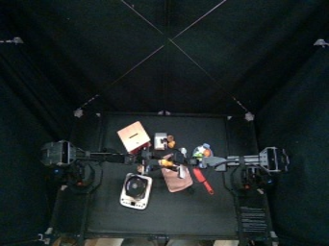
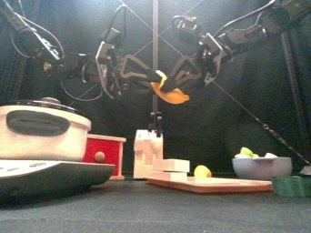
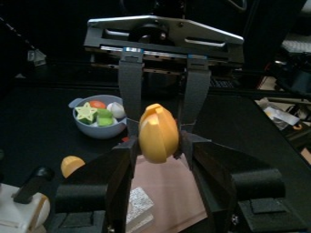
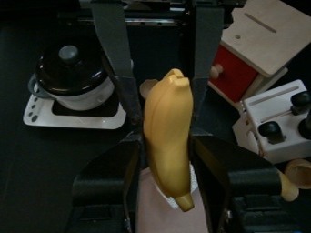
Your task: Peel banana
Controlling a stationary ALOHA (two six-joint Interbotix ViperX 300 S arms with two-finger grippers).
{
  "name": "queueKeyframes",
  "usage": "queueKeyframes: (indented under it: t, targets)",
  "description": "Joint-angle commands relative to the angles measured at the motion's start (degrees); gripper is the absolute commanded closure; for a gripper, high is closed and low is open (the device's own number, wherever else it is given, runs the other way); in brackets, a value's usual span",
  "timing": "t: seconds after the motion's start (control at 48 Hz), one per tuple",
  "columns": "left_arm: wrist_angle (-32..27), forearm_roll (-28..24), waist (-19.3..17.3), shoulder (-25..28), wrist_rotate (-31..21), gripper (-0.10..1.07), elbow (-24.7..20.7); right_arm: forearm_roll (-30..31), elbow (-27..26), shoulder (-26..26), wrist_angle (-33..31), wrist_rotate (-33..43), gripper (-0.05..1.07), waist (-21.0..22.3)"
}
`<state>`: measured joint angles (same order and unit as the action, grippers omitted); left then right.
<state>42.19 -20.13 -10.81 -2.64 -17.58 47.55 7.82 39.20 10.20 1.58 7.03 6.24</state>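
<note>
The banana (image 2: 169, 90) hangs in mid-air above the counter (image 2: 183, 214), well clear of the pink board (image 2: 209, 183) below it. The right claw (image 4: 168, 173) pinches it: in the right wrist view the fruit runs lengthwise between the two jaws, its long axis leading straight away from that claw toward the other arm.

The left claw (image 3: 159, 168) faces it from the opposite side, jaws spread wide. In the left wrist view the banana's free end points at the camera, centred in the gap between the jaws and close to them — whether either jaw touches the skin cannot be told. The two claws thus stand end to end along the fruit's axis, the right one gripping and the left one free.

The coming move likely turns on that alignment: the left claw probably has to close on the tip facing it and pull back along the axis to strip the skin, while the right keeps its grip. No loosened strip of peel is plainly visible, so the peeling seems barely begun.
</note>
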Motion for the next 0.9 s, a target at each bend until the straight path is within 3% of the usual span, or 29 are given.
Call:
queueKeyframes:
  t: [0.0,0.188,0.604,0.875]
  targets:
    - [0.44,-0.35,-0.18,-0.62,0.09,0.17,-0.79,-0.09,-1.49,0.88,0.18,0.00,0.34,0.00]
    - [0.44,-0.97,-0.53,-0.79,0.09,0.23,-0.35,-0.09,-1.58,0.88,0.18,0.00,0.34,0.00]
    - [0.53,-1.23,-1.23,-2.64,0.00,0.49,0.88,0.00,-1.49,1.14,-0.26,0.00,0.34,-0.09]
    - [0.18,-0.18,-1.32,-2.55,-0.09,0.57,1.14,-0.26,-1.23,1.23,-0.18,0.09,0.34,-0.09]
